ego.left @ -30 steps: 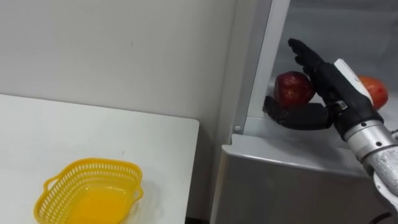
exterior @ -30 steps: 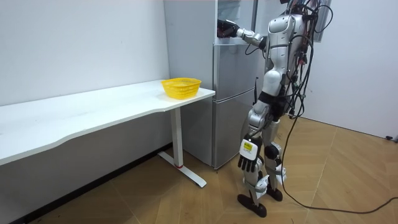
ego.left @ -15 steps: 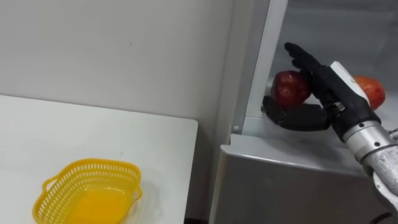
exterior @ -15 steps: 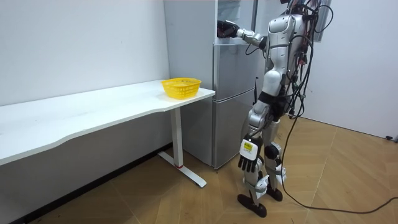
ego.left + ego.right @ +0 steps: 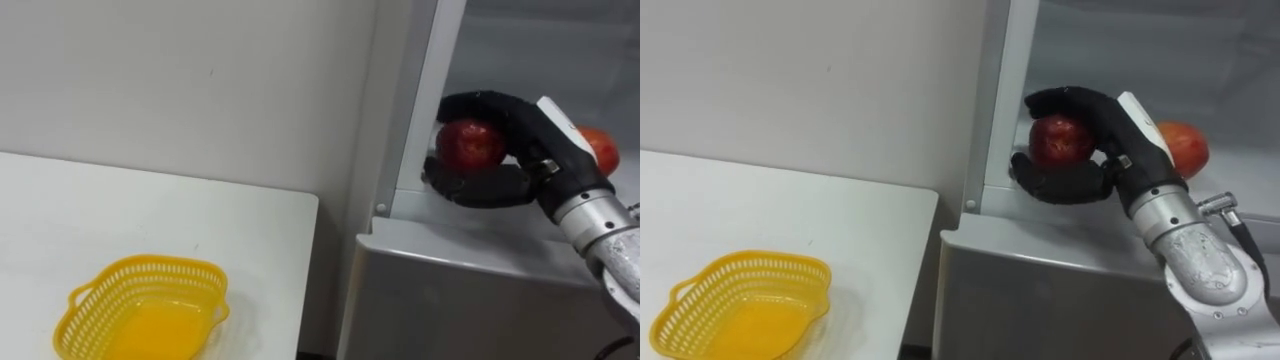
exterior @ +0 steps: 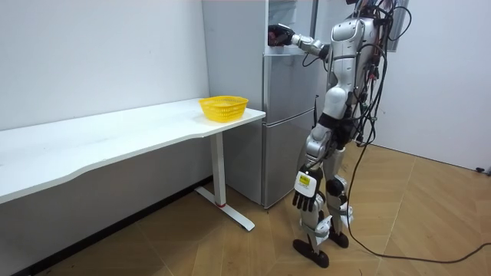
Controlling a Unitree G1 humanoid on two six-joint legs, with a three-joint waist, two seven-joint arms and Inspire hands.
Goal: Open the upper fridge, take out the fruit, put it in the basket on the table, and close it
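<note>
In the upper fridge [image 5: 421, 110], fingers of the right hand [image 5: 527, 124] curl around a red apple [image 5: 470, 144]; the wrist half hides a second fruit [image 5: 604, 147]. A yellow basket [image 5: 150, 263] sits on the counter [image 5: 150, 205].

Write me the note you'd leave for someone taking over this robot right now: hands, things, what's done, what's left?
Right hand: reaching into the upper fridge compartment, fingers and thumb curled round a dark red apple.
Left hand: hanging idle at the robot's side.
Things: an orange-red fruit sits behind the right wrist on the same shelf. An empty yellow basket stands on the white table beside the fridge.
Done: apple reached.
Left: finish grasping the apple and bring it out of the fridge; the basket is probably where it goes.
</note>
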